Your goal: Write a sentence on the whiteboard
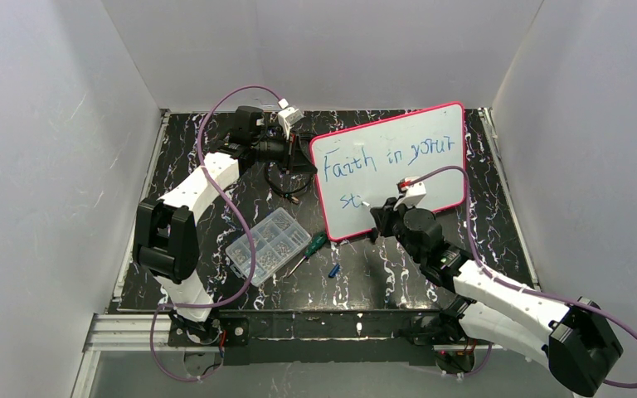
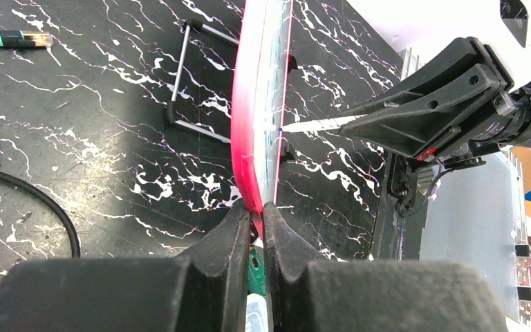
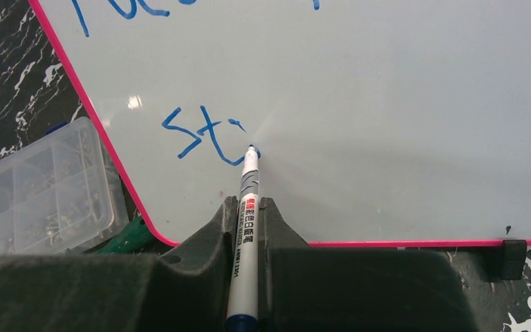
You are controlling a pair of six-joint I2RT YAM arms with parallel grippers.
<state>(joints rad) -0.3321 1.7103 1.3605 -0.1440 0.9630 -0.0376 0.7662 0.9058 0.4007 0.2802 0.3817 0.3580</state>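
The whiteboard [image 1: 406, 166] stands tilted on the black marbled table, white with a pink-red frame. The sentence [image 1: 379, 154] reads "Faith in your" in blue, with "st" [image 3: 197, 135] begun below it. My left gripper [image 1: 307, 154] is shut on the board's left edge, seen edge-on in the left wrist view [image 2: 257, 104], with my fingers [image 2: 231, 228] pinching the frame. My right gripper [image 3: 249, 205] is shut on a white marker [image 3: 247, 221]. The marker's blue tip [image 3: 252, 149] touches the board just right of the "t".
A clear compartment box [image 1: 267, 246] of small parts lies left of the board's lower corner. Beside it are a green-handled screwdriver [image 1: 311, 247] and a small blue cap [image 1: 333, 270]. Black cables [image 1: 286, 186] and a wire stand [image 2: 193, 76] sit behind the board. White walls enclose the table.
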